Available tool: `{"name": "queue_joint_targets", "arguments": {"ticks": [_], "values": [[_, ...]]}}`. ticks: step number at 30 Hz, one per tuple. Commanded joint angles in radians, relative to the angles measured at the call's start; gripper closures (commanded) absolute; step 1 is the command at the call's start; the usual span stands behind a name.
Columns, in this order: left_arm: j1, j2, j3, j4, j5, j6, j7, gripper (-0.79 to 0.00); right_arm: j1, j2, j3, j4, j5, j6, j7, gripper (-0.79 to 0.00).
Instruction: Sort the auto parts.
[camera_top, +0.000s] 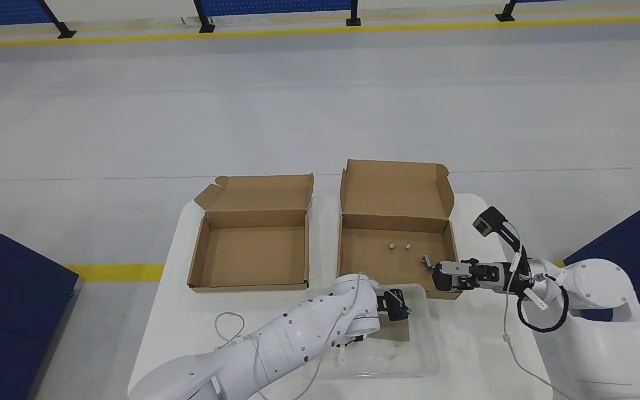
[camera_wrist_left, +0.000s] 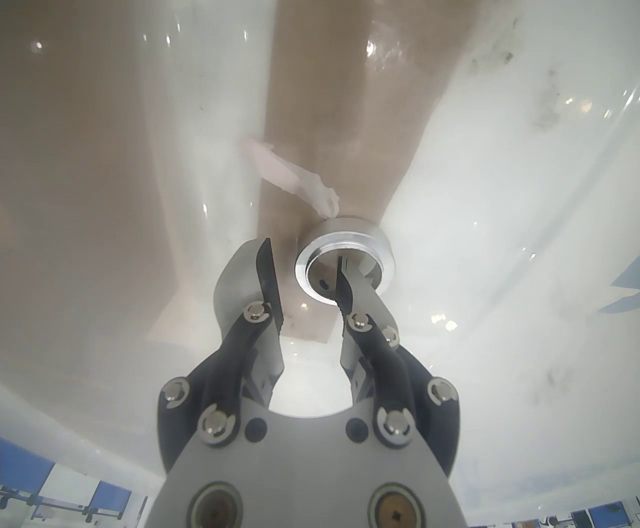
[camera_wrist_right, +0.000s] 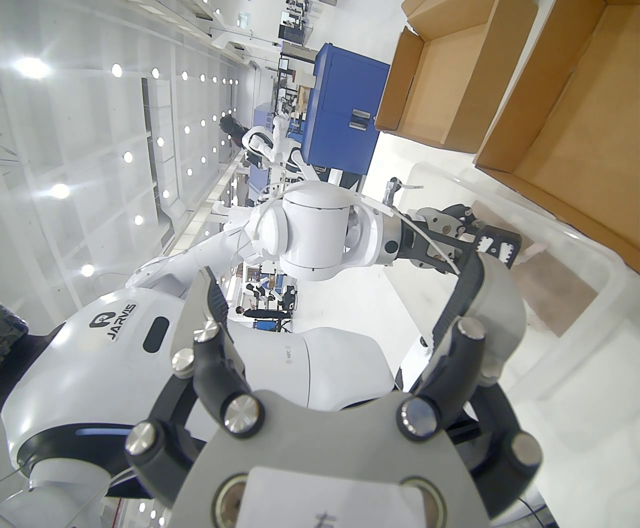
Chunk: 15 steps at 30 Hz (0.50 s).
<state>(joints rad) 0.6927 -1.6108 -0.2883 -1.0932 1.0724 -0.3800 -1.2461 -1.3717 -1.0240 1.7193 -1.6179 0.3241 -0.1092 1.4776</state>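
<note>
A silver metal ring (camera_wrist_left: 350, 235) lies on the floor of a clear plastic tray (camera_top: 425, 350). My left gripper (camera_wrist_left: 305, 282) is open low in the tray, one finger inside the ring and the other outside its wall with a small gap; it shows in the top view (camera_top: 397, 303) and from the right wrist (camera_wrist_right: 492, 245). A pale pink plastic clip (camera_wrist_left: 292, 175) rests just beyond the ring. My right gripper (camera_wrist_right: 340, 285) is open with nothing in it, hovering by the front right corner of the right cardboard box (camera_top: 445, 268).
Two open cardboard boxes stand behind the tray: the left box (camera_top: 250, 282) has nothing in it, the right box (camera_top: 395, 285) holds two small parts (camera_top: 399, 243). A loose white cable (camera_top: 230, 325) lies on the table's left front.
</note>
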Motion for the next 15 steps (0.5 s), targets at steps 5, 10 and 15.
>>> {"name": "queue_joint_targets", "arguments": {"ticks": [5, 10, 15], "values": [[0.003, -0.009, -0.004, 0.018, 0.008, -0.006, 0.003, 0.000, 0.000, 0.000, 0.000, 0.000, 0.000, 0.000, 0.000, -0.785], [0.005, -0.016, -0.010, 0.030, 0.012, -0.010, 0.008, 0.000, 0.000, 0.000, 0.000, 0.000, 0.000, 0.000, 0.000, -0.785], [0.005, -0.019, -0.020, 0.023, 0.019, -0.009, 0.001, 0.000, 0.000, 0.000, 0.000, 0.000, 0.000, 0.000, 0.000, -0.785]]}}
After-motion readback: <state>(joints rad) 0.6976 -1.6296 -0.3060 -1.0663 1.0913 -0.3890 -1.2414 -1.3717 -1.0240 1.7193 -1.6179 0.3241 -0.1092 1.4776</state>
